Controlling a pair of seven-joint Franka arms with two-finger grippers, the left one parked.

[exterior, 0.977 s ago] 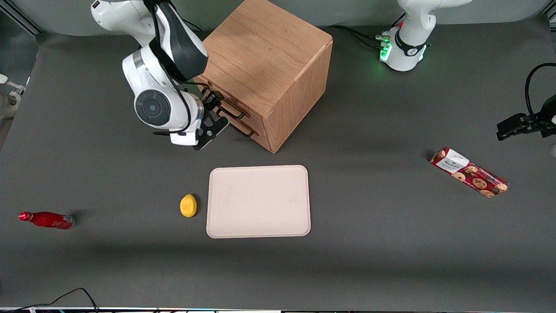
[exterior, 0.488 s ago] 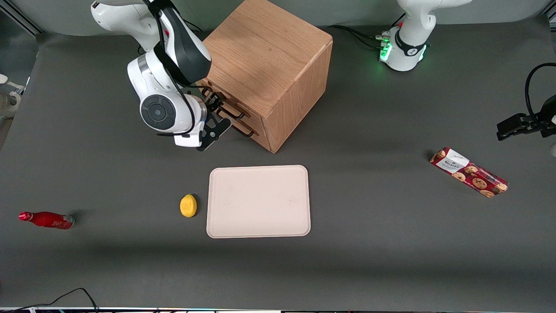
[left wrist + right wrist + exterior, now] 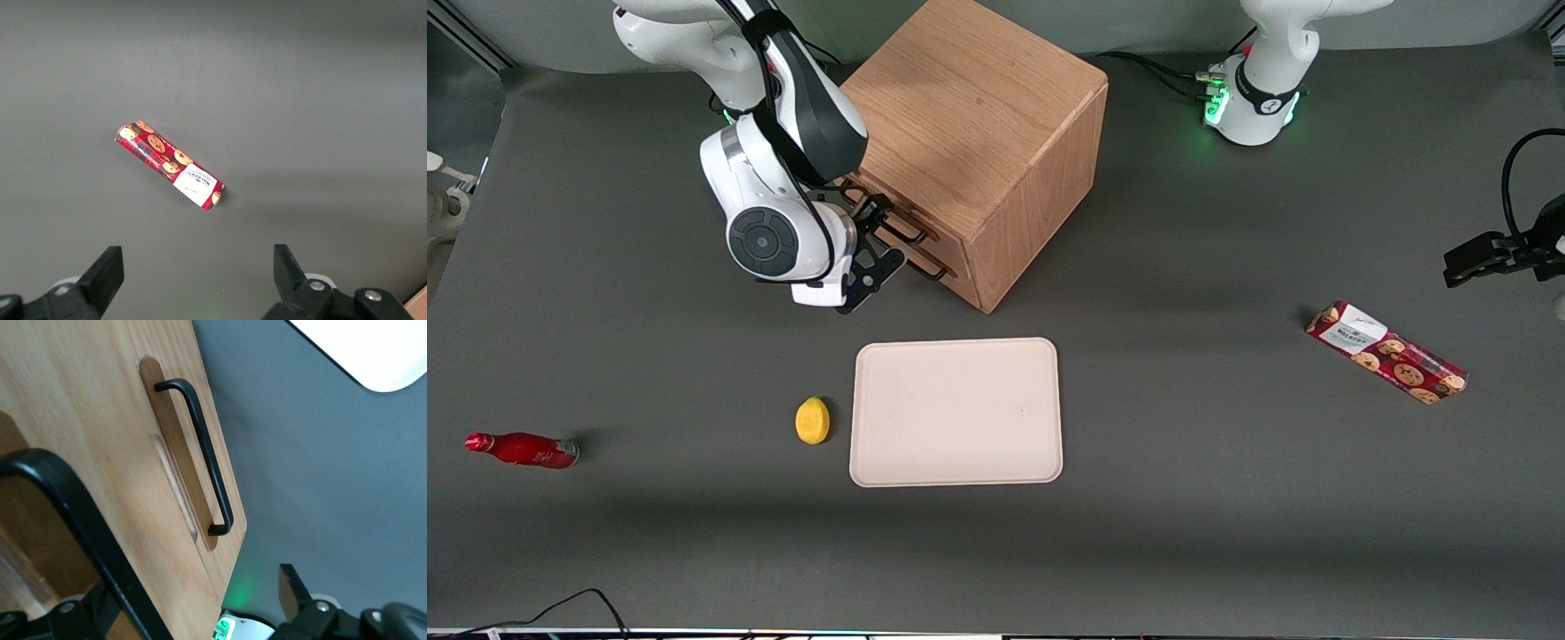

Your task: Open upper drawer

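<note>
Tool (image 3: pixel 869 233) now nearer upper drawer (image 3: pixel 47 540) (fingertips hidden)

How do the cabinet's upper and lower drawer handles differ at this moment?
The upper handle runs through the gap of the open hand, which is at the cabinet front; the lower handle has nothing around it. The upper handle sits above the lower handle. In the right wrist view the upper handle is cut off, while the lower handle shows whole. Both are thin black bars on oak fronts.
</note>
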